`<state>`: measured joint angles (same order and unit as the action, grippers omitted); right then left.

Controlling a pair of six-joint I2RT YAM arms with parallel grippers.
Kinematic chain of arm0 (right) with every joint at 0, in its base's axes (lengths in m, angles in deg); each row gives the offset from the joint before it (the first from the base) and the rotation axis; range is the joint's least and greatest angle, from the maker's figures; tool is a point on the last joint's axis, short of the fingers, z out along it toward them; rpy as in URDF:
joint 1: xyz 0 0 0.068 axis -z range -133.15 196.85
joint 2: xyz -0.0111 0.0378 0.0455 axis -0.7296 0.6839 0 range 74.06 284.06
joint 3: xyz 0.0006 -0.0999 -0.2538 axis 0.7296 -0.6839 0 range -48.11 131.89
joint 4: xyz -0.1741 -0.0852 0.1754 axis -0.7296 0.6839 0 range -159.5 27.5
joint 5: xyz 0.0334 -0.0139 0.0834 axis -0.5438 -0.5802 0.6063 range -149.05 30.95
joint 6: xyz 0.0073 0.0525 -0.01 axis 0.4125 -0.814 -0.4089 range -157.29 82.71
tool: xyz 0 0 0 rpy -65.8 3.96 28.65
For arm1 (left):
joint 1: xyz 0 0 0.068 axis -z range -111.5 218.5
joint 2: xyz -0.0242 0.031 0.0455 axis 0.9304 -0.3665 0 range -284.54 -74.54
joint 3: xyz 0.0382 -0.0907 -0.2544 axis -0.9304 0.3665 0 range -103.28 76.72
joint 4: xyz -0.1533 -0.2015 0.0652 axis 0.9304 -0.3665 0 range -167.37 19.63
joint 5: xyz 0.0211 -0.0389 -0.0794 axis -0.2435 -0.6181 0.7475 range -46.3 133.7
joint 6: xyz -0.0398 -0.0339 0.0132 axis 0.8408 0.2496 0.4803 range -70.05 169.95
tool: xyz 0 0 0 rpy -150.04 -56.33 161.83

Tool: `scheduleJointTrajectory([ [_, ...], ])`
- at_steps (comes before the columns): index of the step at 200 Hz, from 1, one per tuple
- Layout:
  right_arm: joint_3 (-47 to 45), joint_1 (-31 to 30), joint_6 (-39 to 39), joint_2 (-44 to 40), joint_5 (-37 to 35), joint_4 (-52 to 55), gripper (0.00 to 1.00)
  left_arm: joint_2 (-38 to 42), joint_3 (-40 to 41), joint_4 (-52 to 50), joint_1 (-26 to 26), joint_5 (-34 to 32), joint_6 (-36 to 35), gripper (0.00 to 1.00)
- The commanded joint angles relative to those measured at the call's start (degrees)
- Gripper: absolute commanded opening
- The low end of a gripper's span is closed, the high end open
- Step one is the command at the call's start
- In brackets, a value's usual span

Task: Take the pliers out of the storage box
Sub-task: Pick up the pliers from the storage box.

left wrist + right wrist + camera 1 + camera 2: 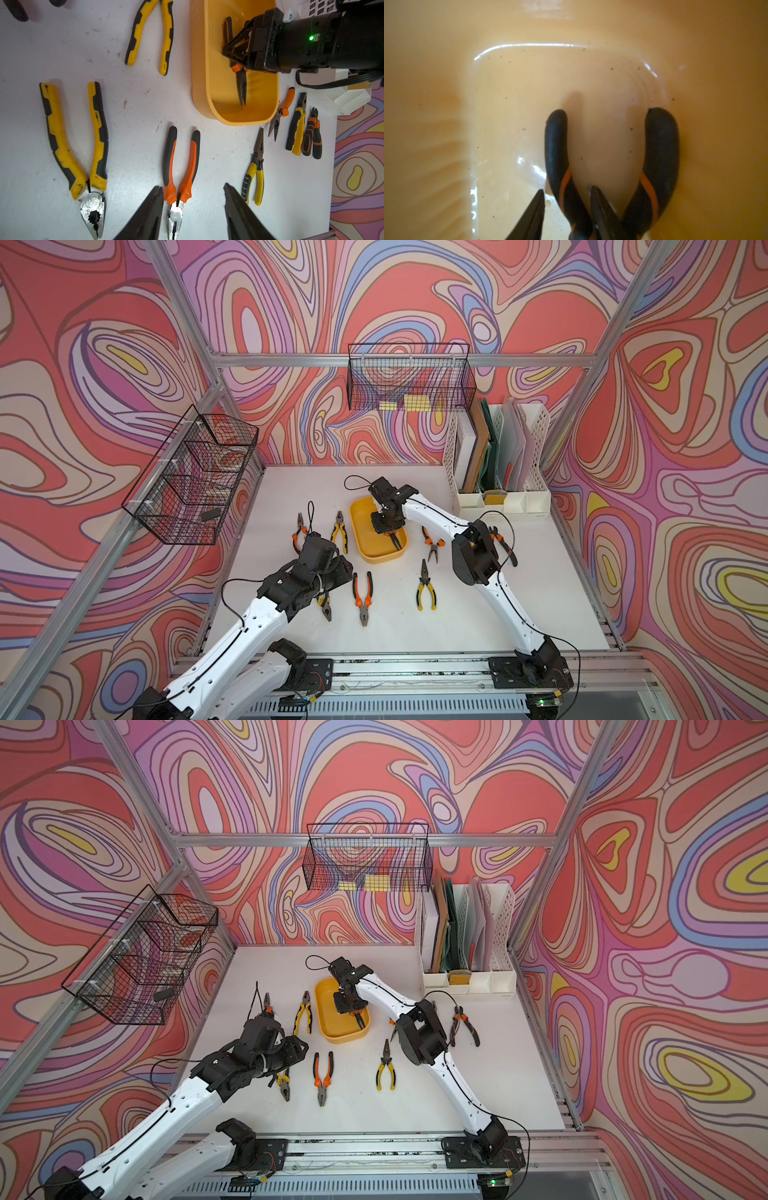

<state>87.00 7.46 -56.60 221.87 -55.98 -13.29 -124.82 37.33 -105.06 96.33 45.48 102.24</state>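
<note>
orange-and-black needle-nose pliers (242, 87) lie inside shallow mustard-yellow plastic storage box (198, 62) | right claw (566, 189) straddles one handle, pinch uncertain | left claw (192, 185) spread, empty | TIP: clamp fully, raise vertically clearing rim

1. The left tool (193, 186), fingers spread apart, hangs above orange-handled pliers (190, 166) lying on the white counter (135, 108).
2. The right tool (232, 54) reaches into the yellow storage box (199, 83), over needle-nose pliers (242, 87) lying inside.
3. Yellow-handled pliers (60, 145) lie beside the orange pair; more pliers (258, 158) lie scattered on the counter around the box.
</note>
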Motion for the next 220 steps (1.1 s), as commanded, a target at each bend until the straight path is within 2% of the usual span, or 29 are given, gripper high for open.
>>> scheduleJointTrajectory([
  [1,0.39,-0.15,0.75,1.7,0.01,0.4,0.29,-0.69,0.24,0.41,0.21,0.64,-1.03,0.52],
  [31,1.7,-0.15,1.06,0.52,-1.26,1.1,0.07,-0.22,0.18,-0.14,0.27,-0.32,-1.45,0.51],
  [45,1.8,-0.19,1.2,-1.11,-1.97,1.1,0.0,0.16,-0.01,-0.41,0.29,-0.99,-1.66,0.51],
  [149,2.22,-0.15,1.12,-19.95,-5.89,5.03,0.0,-2.28,-4.4,-2.61,0.21,-1.3,-6.69,0.52],
  [173,-4.92,-0.02,1.43,-27.39,-7.99,6.55,0.0,-3.66,-6.24,-3.21,0.2,-0.89,-8.89,0.53],
  [220,-32.36,0.46,-1.04,-48.03,-12.89,5.29,0.0,-3.36,-7.2,-1.56,0.2,0.91,-10.78,0.54],
])
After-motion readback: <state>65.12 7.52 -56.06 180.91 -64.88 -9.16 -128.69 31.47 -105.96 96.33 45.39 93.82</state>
